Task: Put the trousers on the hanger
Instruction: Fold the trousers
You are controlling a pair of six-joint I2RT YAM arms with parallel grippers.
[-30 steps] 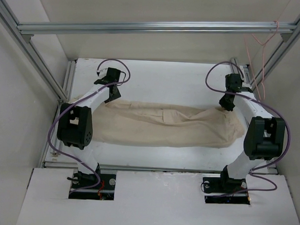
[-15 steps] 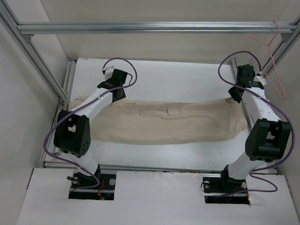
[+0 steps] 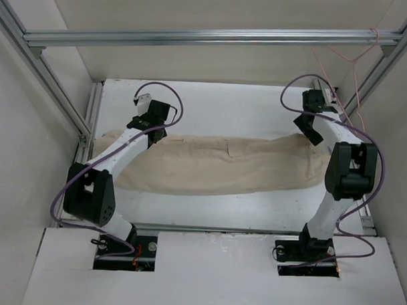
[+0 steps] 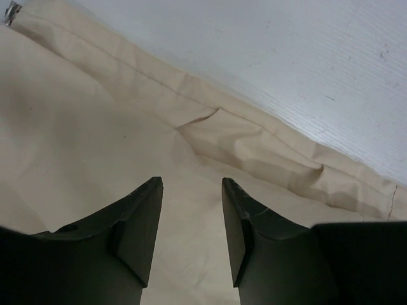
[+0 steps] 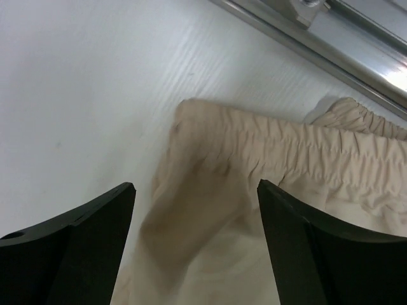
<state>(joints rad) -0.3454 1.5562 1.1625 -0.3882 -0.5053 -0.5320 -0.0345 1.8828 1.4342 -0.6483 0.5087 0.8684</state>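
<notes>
- The left pincer (image 4: 191, 184) is released. Its wrist view shows a narrow gap between the black jaws with nothing in it, and cloth lying below.
- The right pincer (image 5: 196, 187) is released too, spread wide over a corner of the gathered elastic waistband.
- From above we cannot judge either gap. There the left pincer (image 3: 153, 118) and right pincer (image 3: 311, 128) are only dark shapes at the cloth's far edge.
- The wrinkled beige cotton trousers (image 3: 216, 166) lie stretched crosswise on the white counter (image 3: 225, 103), waistband at the right. Only the overhead view shows their full length.
- The arms cover both ends of the trousers.
- The thin pink wire hanger (image 3: 354, 61) shows only from above, at the far right frame post and well apart from the trousers. Its outline is hard to trace.
</notes>
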